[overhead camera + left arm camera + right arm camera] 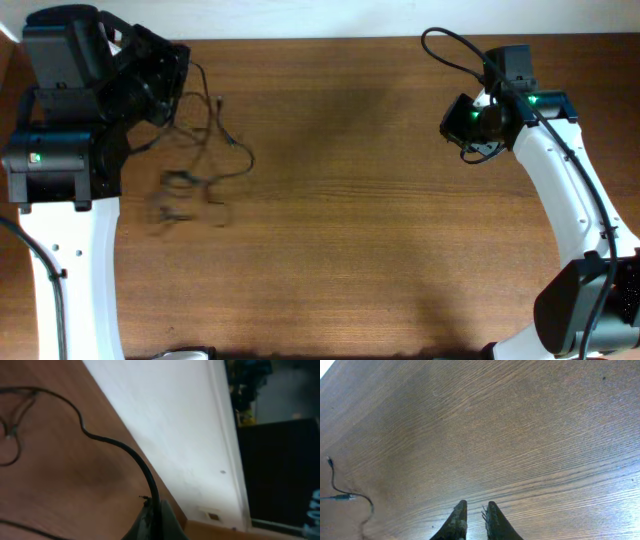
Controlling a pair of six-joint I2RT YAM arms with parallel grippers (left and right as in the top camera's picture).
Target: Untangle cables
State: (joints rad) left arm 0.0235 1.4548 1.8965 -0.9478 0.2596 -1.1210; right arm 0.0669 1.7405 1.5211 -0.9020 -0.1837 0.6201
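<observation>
Cables (222, 135) trail from the left pincer (152, 521), whose jaws are clamped on one black strand (125, 450) that arcs up out of the fingertips and away over the brown table (380, 200). The rest of the cords hang in the air in a loose snarl (185, 182) just beside that arm. The right pincer (475, 519) hangs over bare wood well apart on the opposite side, its fingers nearly together and holding nothing, with only a plug-tipped cord end (342, 496) at the left edge of its view. The step in hand appears to be drawing one strand clear of the snarl. Doing it well likely means a firm hold and a slow, steady pull away from the crossings, stopping if the loops tighten. The idle right pincer would probably need to open and pin a second strand so the whole bundle does not drag along.
</observation>
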